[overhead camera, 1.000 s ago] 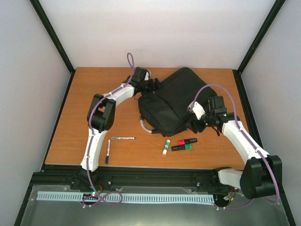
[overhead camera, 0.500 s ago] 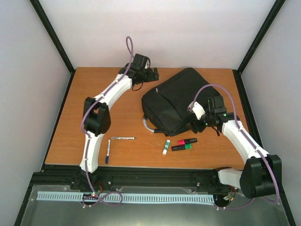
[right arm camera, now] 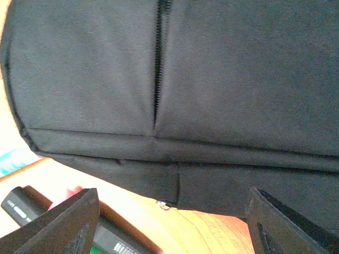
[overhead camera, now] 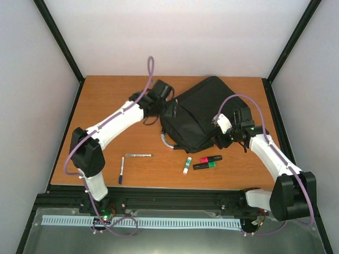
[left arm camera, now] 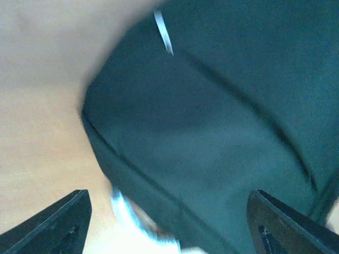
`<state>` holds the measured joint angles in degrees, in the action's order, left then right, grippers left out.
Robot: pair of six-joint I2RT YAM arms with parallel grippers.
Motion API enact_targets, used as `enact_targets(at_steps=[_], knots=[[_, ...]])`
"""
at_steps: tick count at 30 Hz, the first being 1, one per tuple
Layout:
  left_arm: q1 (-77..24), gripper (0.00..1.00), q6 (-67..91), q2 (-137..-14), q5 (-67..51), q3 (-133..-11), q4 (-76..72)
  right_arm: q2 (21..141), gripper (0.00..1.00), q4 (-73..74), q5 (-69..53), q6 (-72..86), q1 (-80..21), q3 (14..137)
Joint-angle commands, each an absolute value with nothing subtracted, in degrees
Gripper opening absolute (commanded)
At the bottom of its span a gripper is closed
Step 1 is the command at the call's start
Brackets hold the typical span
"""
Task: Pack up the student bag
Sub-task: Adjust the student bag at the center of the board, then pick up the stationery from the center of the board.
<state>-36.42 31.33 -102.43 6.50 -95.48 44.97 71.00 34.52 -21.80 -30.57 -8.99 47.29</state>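
Note:
The student bag point(overhead camera: 204, 111) is a large black backpack lying flat at the table's middle right, its grey loop handle point(overhead camera: 165, 142) at the near end. My left gripper point(overhead camera: 170, 108) hovers open at the bag's left edge. In the left wrist view the blurred bag point(left arm camera: 212, 132) and grey handle point(left arm camera: 124, 209) lie below my left gripper point(left arm camera: 168, 217), with nothing between its fingers. My right gripper point(overhead camera: 222, 138) stands open at the bag's near right edge. The right wrist view shows the bag's zip point(right arm camera: 159, 69) and a small zip ring point(right arm camera: 165, 205) above my right gripper point(right arm camera: 175, 217).
On the table in front of the bag lie a glue stick point(overhead camera: 186, 165), a pink highlighter point(overhead camera: 211, 159) and a green highlighter point(overhead camera: 204, 165). A white pen point(overhead camera: 137, 155) and a blue-tipped marker point(overhead camera: 121, 170) lie at the near left. Black frame posts edge the table.
My left gripper rose from the bag's upper left corner, swung toward the back, then came back above the bag's left edge. The bag settled flat. My right arm stayed put.

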Motion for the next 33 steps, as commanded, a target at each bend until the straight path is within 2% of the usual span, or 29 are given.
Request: enact_targets(at_steps=[1,8,18,33], knots=[[-42.5,0.79,28.6,-99.4,-0.1,-87.8,52.1,71.1,0.78,31.7,-16.9,-29.1,-8.9,47.9],[-52.5,0.72,28.9,-94.9,-2.6,-76.3,51.3,70.7,0.78,30.0,-11.7,-27.8,-8.9,47.4],[-63.2,0.67,32.4,-101.4,0.7,-76.5,47.1,70.8,0.79,29.5,-10.3,-28.0,-8.8,46.9],[-63.8,0.64,32.6,-109.0,-0.1,-80.1,47.1,71.0,0.79,29.5,-10.7,-28.2,-8.7,46.8]])
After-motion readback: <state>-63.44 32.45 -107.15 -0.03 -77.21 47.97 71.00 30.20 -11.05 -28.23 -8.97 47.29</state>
